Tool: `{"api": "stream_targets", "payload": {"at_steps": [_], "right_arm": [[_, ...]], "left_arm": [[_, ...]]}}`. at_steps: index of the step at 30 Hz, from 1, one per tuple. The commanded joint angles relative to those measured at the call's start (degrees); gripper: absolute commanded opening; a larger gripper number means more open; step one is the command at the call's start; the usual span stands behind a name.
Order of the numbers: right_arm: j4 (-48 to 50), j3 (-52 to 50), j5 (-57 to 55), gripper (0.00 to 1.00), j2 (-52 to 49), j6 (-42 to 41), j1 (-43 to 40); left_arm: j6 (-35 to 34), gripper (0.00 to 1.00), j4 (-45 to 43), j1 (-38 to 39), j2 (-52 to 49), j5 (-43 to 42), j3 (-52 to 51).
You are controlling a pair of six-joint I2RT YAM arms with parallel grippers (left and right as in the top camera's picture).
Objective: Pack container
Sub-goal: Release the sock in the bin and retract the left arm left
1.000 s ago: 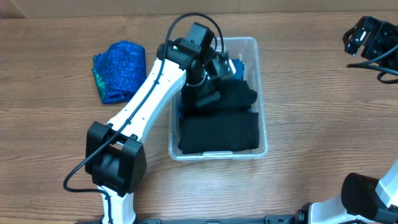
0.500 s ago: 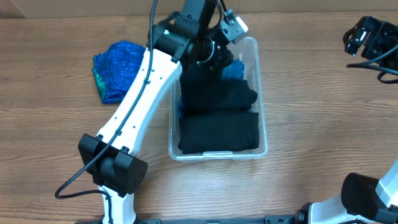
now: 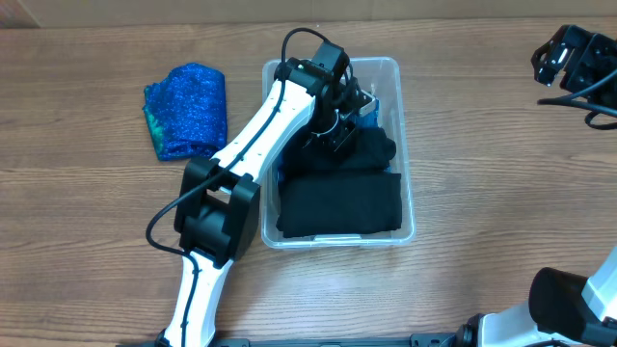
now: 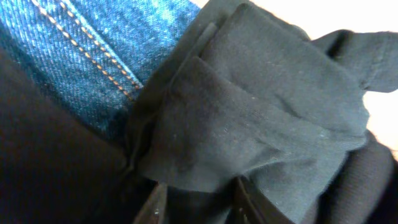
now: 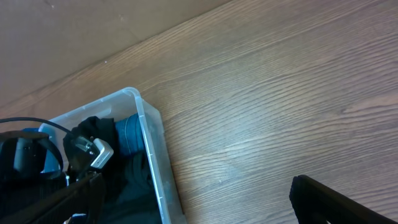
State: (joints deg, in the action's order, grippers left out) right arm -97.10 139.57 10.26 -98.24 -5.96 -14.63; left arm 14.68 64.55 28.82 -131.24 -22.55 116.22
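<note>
The clear container (image 3: 406,198) stands mid-table and holds a folded black garment (image 3: 337,204) at the near end, bunched black cloth (image 3: 371,149) behind it and blue denim (image 3: 369,104) at the far end. My left gripper (image 3: 353,123) reaches down into the far half. In the left wrist view its jaws (image 4: 198,190) are partly open at a fold of the black cloth (image 4: 261,112), with denim (image 4: 81,56) just beyond. My right gripper (image 3: 569,58) hovers at the far right, away from the bin, open (image 5: 205,211) and holding nothing. The container's corner (image 5: 152,155) shows in that view.
A sparkly blue cloth (image 3: 185,108) lies folded on the wooden table (image 3: 482,145) left of the bin, beside the left arm (image 3: 260,135). The right arm's base (image 3: 578,299) sits at the near right corner.
My left gripper rose toward the bin's far rim, then came back down into the far half, and its jaws went from fully open to partly open at the black cloth. The right arm has stayed still.
</note>
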Motion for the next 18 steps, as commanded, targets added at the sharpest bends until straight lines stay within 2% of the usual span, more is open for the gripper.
{"api": "stream_targets", "payload": {"at_steps": [1,4,6,8,10,13,18], "right_arm": [[0.1,-0.1,-0.1,1.00,0.1,0.0,-0.2],[0.1,-0.1,-0.1,1.00,0.1,0.0,-0.2],[0.1,-0.1,-0.1,1.00,0.1,0.0,-0.2],[0.1,-0.1,-0.1,1.00,0.1,0.0,-0.2],[0.1,-0.1,-0.1,1.00,0.1,0.0,-0.2],[0.1,-0.1,-0.1,1.00,0.1,0.0,-0.2],[0.1,-0.1,-0.1,1.00,0.1,0.0,-0.2]], "left_arm": [[-1.7,0.47,1.1,-1.3,1.7,0.7,1.9],[-1.6,0.57,2.9,-1.9,5.7,1.7,6.7],[-1.6,0.70,4.0,-2.4,9.4,4.9,10.0],[-1.7,1.00,5.1,-3.1,12.8,8.5,12.3],[-1.6,1.00,6.0,-4.4,17.0,11.9,14.0],[-1.8,1.00,6.3,-8.2,22.0,12.3,14.2],[-5.2,1.00,8.1,-21.2,24.9,5.5,14.1]]}}
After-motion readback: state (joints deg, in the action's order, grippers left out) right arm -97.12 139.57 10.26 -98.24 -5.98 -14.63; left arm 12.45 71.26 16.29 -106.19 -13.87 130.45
